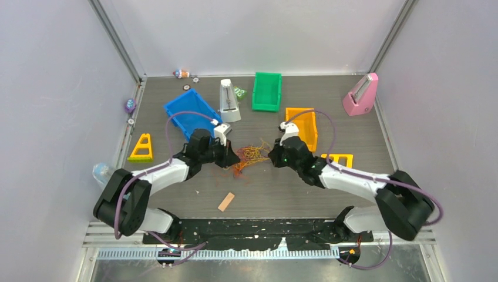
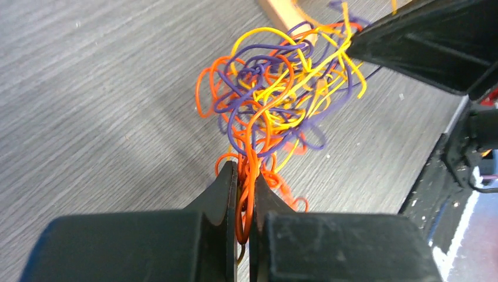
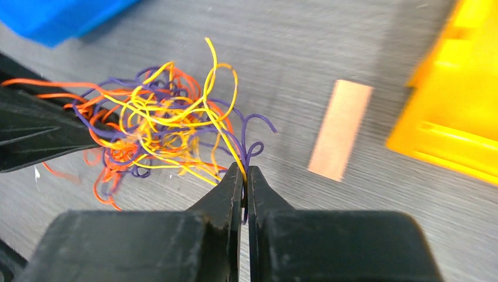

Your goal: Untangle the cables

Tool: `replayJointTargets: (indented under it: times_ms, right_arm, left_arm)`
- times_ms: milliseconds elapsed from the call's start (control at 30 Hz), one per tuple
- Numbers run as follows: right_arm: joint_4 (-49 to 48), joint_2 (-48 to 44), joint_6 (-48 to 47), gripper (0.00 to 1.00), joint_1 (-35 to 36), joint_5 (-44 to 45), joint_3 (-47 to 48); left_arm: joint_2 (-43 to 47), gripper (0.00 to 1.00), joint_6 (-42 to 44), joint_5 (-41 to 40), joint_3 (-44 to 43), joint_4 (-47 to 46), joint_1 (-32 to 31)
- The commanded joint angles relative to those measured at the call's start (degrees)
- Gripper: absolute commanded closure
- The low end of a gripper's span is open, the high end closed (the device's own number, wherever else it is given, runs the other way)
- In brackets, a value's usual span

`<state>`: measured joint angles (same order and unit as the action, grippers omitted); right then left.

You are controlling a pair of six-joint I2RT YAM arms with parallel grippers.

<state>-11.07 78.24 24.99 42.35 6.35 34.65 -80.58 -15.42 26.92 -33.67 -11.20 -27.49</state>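
Now, nearest the arm bases, a flat tan strip [image 1: 226, 201] lies alone on the grey table [image 1: 364, 126], well apart from everything else.

Mid-table: both arms reach inward and meet at the cables [image 1: 251, 154], a loose tangle of orange, yellow and purple strands between the two fingertips.

Left gripper [image 2: 244, 170]: jaws pressed nearly together, clenched on a small bundle of orange strands that runs down between the fingers. The rest of the tangle fans out just beyond the tips.

Right gripper [image 3: 245, 170]: jaws likewise closed to a slit, pinching a few yellow and purple strands at the tangle's right edge. A purple loop curls up just above the tips.

The two grippers face each other across the tangle, near but not touching. Whether the tangle rests on the table or hangs clear of it, cannot tell.

Flanking: a yellow triangular frame [image 1: 141, 148] to the left of the left arm; a yellow rectangular frame [image 1: 339, 158] beside the right arm.

Further back: a blue bin [image 1: 189, 114] behind the left gripper, an orange bin [image 1: 303, 126] behind the right gripper.

Farthest: a white metronome-shaped object [image 1: 228, 101] upright, a green bin [image 1: 266, 91] beside it, and a pink metronome-shaped object [image 1: 360, 95] in the far right corner.
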Motion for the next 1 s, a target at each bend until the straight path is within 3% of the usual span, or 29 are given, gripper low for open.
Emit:
replayJointTargets:
  times_ms: [0,267,400,433,467,500,533,600,633,700,833,967]
  right_arm:
    - [10.59,-10.87,2.29,0.95,-0.99,24.11,-3.01]
    - [21.61,-24.37,10.07,0.95,-1.13,40.59,-6.81]
    - [18.83,-29.46,6.26,0.92,-1.12,37.23,-9.16]
    - [15.23,-30.51,4.17,0.88,-1.13,31.48,-10.2]
    - [13.94,-30.86,0.53,0.72,-1.17,28.43,-10.79]
    - [12.32,-31.3,-0.45,0.63,-1.18,23.31,-10.85]
    - [11.25,-31.44,-2.07,0.42,-1.2,20.7,-11.17]
    - [7.92,-31.65,-4.13,0.25,-1.2,13.73,-11.72]
    - [6.0,-31.46,-4.68,0.22,-1.15,9.35,-11.81]
    - [3.91,-30.54,-6.37,0.19,-1.18,3.74,-11.99]
    - [3.52,-26.41,-8.01,0.17,-1.13,-2.06,-10.01]
    - [3.39,-21.65,-8.48,0.11,-1.08,-5.33,-7.22]
  left_arm:
    - [3.82,1.0,-2.75,1.6,3.76,-5.12,3.65]
    - [8.39,1.0,-5.2,-3.19,6.63,-3.56,4.36]
    - [8.65,1.0,-3.02,-4.11,6.67,-1.33,4.37]
    - [8.03,1.0,-2.77,-2.89,6.38,-1.18,4.37]
    - [7.48,1.0,-2.72,-1.52,6.06,-1.3,4.37]
    - [6.87,1.0,-2.83,-0.04,5.94,-1.78,4.37]
    - [6.21,1.0,-3.0,1.29,5.78,-2.52,4.37]
    - [5.12,1.0,-2.96,3.43,5.43,-2.98,4.31]
    - [4.86,0.98,-3.03,4.17,5.28,-3.07,4.29]
    - [5.05,0.91,-3.1,4.79,5.39,-3.37,4.28]
    - [7.56,0.58,-3.31,3.98,6.25,-3.27,4.19]
    - [12.49,0.43,-3.82,0.85,6.49,-0.14,3.57]
